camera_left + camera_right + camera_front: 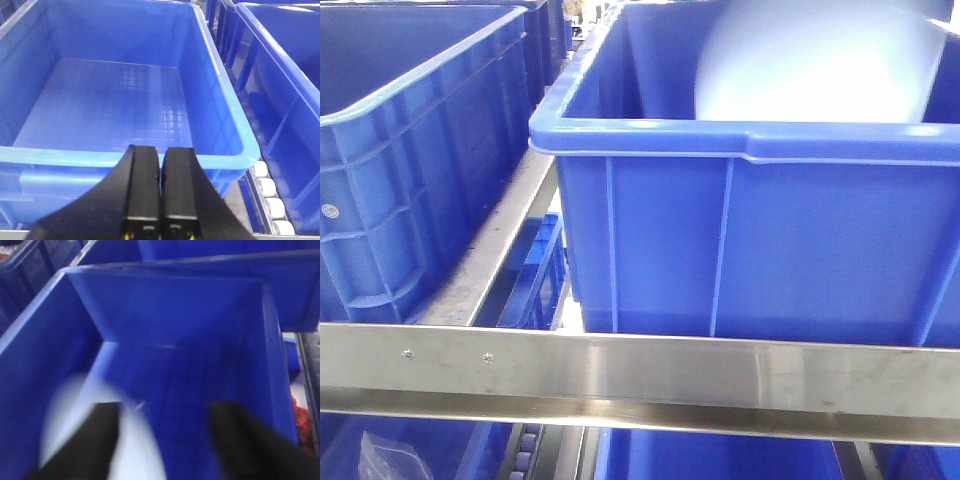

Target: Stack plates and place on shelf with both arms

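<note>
The plate [100,435] hung blurred inside the blue crate [280,365], at the right gripper [165,440] (jaws spread, grasp unclear); left gripper [161,190] clenched empty, farther off over the neighbouring crate [220,115].

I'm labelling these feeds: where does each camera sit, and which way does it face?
Front view: level with the shelf rail, facing the crates; no robot parts show.
Left wrist: above the left gripper, jaws together, looking into an empty crate.
Right wrist: behind the right gripper, jaws apart, looking into a crate.
Front and right wrist share the blurred white plate.
</note>
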{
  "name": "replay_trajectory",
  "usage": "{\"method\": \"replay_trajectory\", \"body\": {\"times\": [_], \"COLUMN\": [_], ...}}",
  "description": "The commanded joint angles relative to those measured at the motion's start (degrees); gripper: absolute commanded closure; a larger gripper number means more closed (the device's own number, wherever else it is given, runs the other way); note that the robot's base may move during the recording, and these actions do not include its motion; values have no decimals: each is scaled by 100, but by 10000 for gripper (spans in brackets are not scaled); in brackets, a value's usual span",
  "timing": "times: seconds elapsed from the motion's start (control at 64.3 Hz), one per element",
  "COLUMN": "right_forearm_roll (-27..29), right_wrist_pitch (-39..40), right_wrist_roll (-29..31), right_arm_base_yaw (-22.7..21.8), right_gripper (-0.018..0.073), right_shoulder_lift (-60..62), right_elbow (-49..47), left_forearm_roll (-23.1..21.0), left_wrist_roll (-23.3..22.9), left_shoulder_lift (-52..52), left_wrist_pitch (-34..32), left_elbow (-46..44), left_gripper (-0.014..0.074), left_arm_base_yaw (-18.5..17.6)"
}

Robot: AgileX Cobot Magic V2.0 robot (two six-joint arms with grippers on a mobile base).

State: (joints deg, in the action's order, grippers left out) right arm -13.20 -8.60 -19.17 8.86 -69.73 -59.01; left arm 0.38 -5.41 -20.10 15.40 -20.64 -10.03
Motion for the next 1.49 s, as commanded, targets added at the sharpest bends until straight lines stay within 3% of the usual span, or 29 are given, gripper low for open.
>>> {"method": "replay_trajectory", "body": {"times": [0.0,0.156,0.265,0.436,0.498,0.638,1.229,1.478], "right_forearm_roll": [-57,-57,-57,-57,-57,-57,-56,-17], "right_wrist_pitch": [527,448,466,461,461,461,233,204], "right_wrist_roll": [16,16,16,16,16,16,16,-4], "right_arm_base_yaw": [-24,-24,-24,-24,-24,-24,-33,-716], "right_gripper": [-53,22,134,528,487,503,503,503], "right_shoulder_lift": [157,609,1227,2306,2583,3055,3402,5047], "right_elbow": [-241,13,478,1441,1738,2093,2219,3684], "left_forearm_roll": [-1,-1,-1,-1,-1,-1,-1,-1], "left_wrist_roll": [-13,-13,-13,-13,-13,-13,-13,-13], "left_shoulder_lift": [-62,-62,-62,-62,-62,-62,-62,-62], "left_wrist_pitch": [-448,-448,-448,-448,-448,-448,-448,-461], "left_elbow": [-180,-180,-180,-180,-180,-180,-180,-180], "left_gripper": [513,513,513,513,513,513,513,513], "left_arm_base_yaw": [5,5,5,5,5,5,5,5]}}
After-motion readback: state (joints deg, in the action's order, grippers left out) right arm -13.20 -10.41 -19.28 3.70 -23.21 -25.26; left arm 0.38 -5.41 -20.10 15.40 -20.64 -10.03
